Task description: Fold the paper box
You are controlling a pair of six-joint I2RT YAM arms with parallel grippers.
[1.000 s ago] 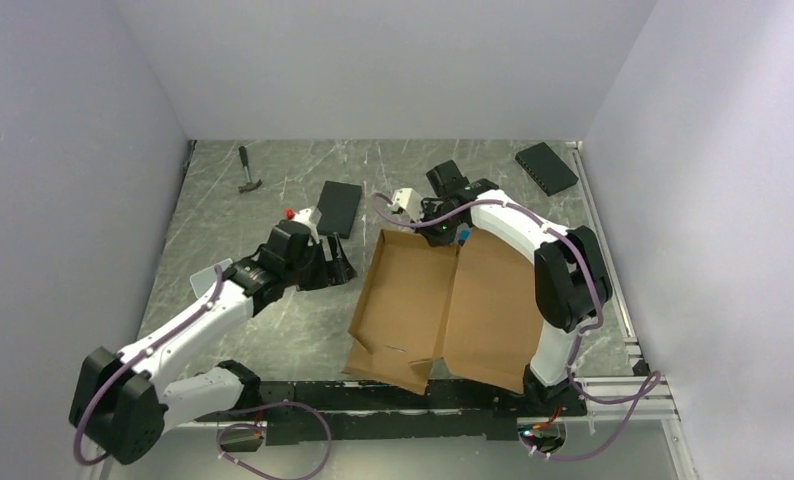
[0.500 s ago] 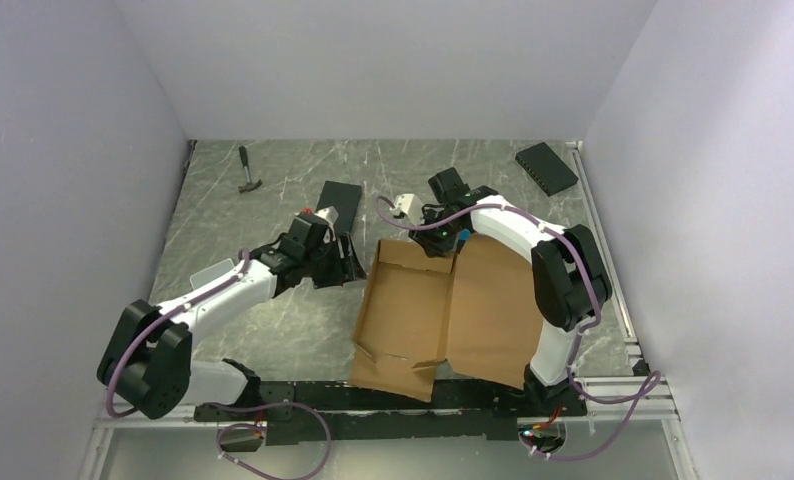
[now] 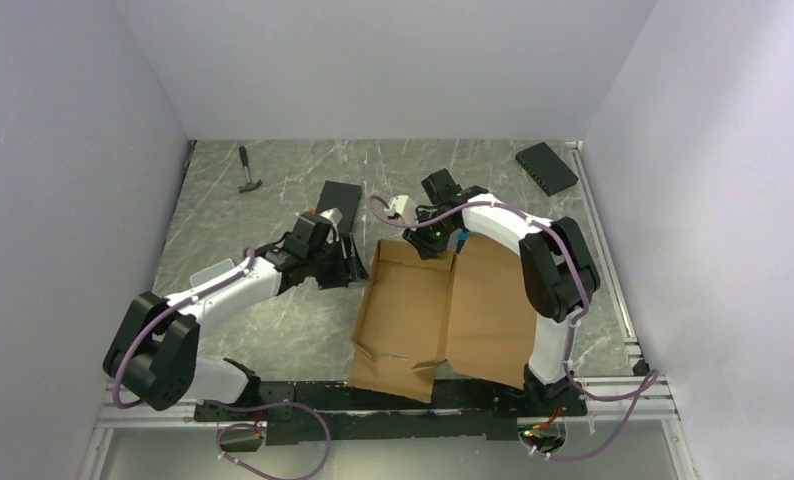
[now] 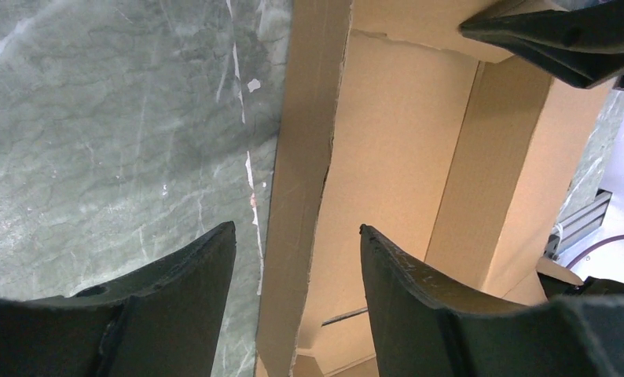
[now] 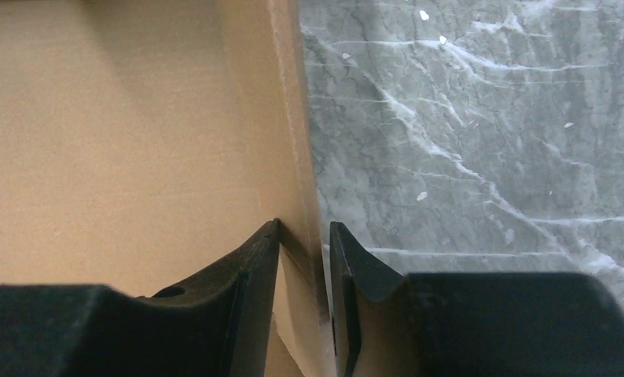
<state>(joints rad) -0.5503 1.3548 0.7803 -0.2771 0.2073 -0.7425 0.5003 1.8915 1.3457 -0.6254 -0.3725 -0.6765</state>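
The paper box (image 3: 453, 310), brown corrugated cardboard, lies opened out between the two arms, with its lid panel on the right. My left gripper (image 3: 349, 266) is at the box's left side. In the left wrist view it (image 4: 297, 228) is open, its fingers standing either side of the raised left wall (image 4: 301, 157) without pressing on it. My right gripper (image 3: 435, 246) is at the box's back edge. In the right wrist view it (image 5: 303, 228) is open only a little, and the thin back wall (image 5: 281, 118) stands between its fingers with a small gap.
A hammer (image 3: 247, 172) lies at the back left. One flat black box (image 3: 339, 202) lies just behind my left gripper, another (image 3: 546, 166) in the back right corner. A metal rail (image 3: 613, 300) runs along the table's right edge.
My left arm has reached right to the box's left wall and its jaws have narrowed somewhat. My right gripper's jaws, shut a second ago, have parted at the back wall.
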